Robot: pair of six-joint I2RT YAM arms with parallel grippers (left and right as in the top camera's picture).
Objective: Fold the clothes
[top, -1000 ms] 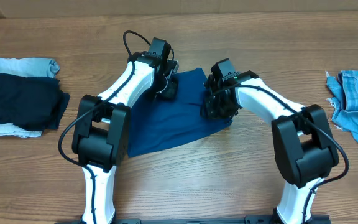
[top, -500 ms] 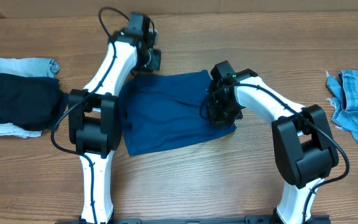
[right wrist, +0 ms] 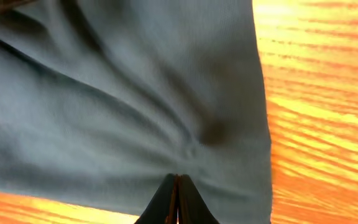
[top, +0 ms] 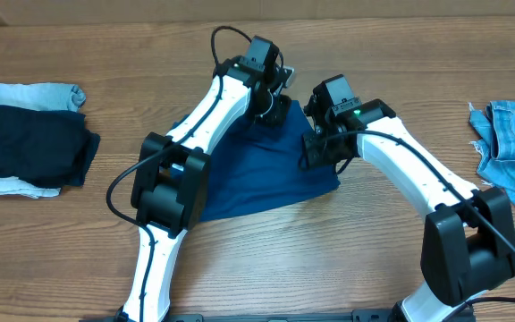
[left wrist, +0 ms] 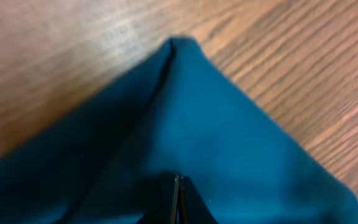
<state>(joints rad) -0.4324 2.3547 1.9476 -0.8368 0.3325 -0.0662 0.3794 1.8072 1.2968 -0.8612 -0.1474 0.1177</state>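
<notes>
The royal-blue shirt (top: 257, 170) lies partly folded on the wooden table between the two arms. My left gripper (top: 271, 105) is at the shirt's far edge. In the left wrist view its jaws (left wrist: 176, 199) are shut, empty, above the blue knit (left wrist: 229, 124), which rises to a pointed corner over the wood. My right gripper (top: 323, 148) is at the shirt's right edge. In the right wrist view its jaws (right wrist: 177, 199) are shut, empty, above the fabric (right wrist: 135, 93), which lies loose below the tips. The collar and placket are hidden.
A near-black folded garment (top: 25, 143) lies at the far left with a light-blue piece (top: 34, 94) behind it. A frayed light-blue denim piece (top: 512, 148) lies at the right edge. Bare wood (top: 329, 259) shows in front of the shirt.
My left gripper has moved slightly to the right above the shirt. The shirt looks about as wide as before. My right gripper has shifted slightly farther back.
</notes>
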